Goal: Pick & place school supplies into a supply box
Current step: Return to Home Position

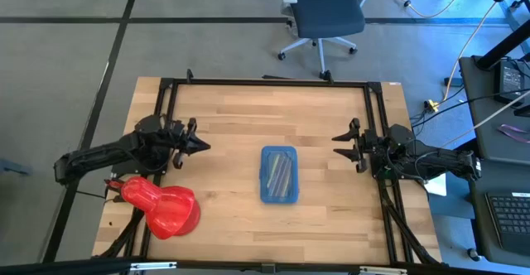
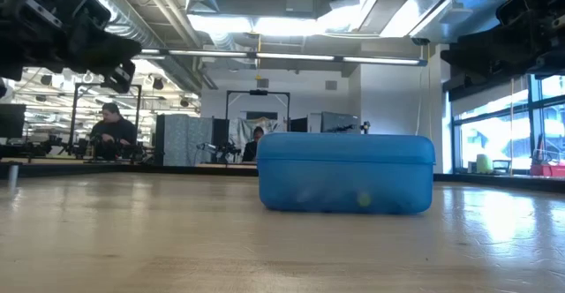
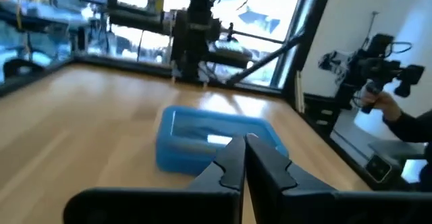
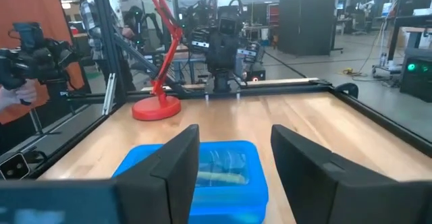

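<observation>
The supply box [image 1: 279, 174] is a translucent blue case lying flat and closed on the table's middle; it also shows in the low view [image 2: 345, 172] and both wrist views [image 3: 202, 140] [image 4: 202, 170]. Pens and pencils [image 1: 279, 173] show dimly through its lid. The scissors are not visible. My left gripper [image 1: 201, 147] hovers shut above the table, left of the box, pointing toward it [image 3: 244, 158]. My right gripper [image 1: 338, 143] hovers open to the right of the box [image 4: 233, 160]. Both touch nothing.
A glossy red blob-shaped object [image 1: 159, 205] sits at the table's near left corner beside the left arm. A black frame [image 1: 265, 82] borders the table's far edge and sides. A person's hand with a device [image 3: 378, 102] shows beyond the table. Bare wood surrounds the box.
</observation>
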Action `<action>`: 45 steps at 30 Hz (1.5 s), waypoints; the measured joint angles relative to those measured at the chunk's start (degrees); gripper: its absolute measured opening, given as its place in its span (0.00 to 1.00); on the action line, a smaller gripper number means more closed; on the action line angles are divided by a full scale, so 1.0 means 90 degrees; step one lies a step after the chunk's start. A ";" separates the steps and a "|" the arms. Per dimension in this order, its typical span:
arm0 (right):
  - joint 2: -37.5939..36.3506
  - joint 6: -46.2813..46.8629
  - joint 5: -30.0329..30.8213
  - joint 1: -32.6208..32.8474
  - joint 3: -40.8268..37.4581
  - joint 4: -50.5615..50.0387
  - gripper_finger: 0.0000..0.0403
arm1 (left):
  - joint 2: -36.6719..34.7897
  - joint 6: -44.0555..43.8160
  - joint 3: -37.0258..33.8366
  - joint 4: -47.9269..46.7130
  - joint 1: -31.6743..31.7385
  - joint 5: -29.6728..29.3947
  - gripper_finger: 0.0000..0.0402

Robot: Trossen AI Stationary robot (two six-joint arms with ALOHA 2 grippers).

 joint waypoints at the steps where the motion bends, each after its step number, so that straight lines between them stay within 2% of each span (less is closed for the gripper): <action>1: 0.0000 -0.0010 0.0005 0.0000 0.0000 -0.0001 0.47 | -0.0095 0.0002 0.0000 0.0001 0.0000 0.0013 0.01; 5: 0.0000 -0.0177 0.0280 0.0000 0.0000 -0.0032 0.47 | -0.0468 0.0052 0.0001 -0.0155 0.0082 -0.0254 0.01; 9: 0.0004 -0.0177 0.1240 0.0000 0.0000 -0.0202 0.47 | -0.0658 0.0019 0.0002 -0.0159 0.0325 -0.0307 0.02; 12: 0.0018 -0.0219 0.1664 -0.0002 0.0000 -0.0129 0.47 | -0.0670 0.0019 0.0002 -0.0161 0.0587 -0.0337 0.02; 17: 0.0019 -0.0301 0.1609 -0.0002 0.0000 -0.0132 0.47 | -0.0668 0.0099 0.0002 -0.0173 0.1034 -0.0772 0.01; 20: 0.0019 -0.0318 0.1529 -0.0002 0.0000 -0.0141 0.47 | -0.0663 -0.0026 0.0002 -0.0088 0.1129 -0.1564 0.02; 24: 0.0019 -0.0343 0.1514 -0.0002 0.0000 -0.0147 0.47 | -0.0665 -0.0245 0.0002 0.0127 0.0880 -0.2514 0.02; 29: 0.0019 -0.0614 0.1512 -0.0002 0.0000 -0.0151 0.47 | -0.0634 -0.0002 0.0002 -0.0452 0.0155 -0.3967 0.01; 33: 0.0019 -0.0867 0.1513 -0.0003 0.0000 -0.0153 0.47 | -0.0582 0.0288 0.0002 -0.0345 -0.0473 -0.4548 0.02; 38: 0.0019 -0.1180 0.1514 -0.0007 0.0000 -0.0153 0.47 | -0.0424 0.0526 0.0002 -0.0294 -0.0940 -0.4968 0.02; 45: 0.0019 -0.1204 0.1840 -0.0180 0.0000 -0.0105 0.47 | -0.0124 0.0527 0.0002 -0.0300 -0.1052 -0.4808 0.01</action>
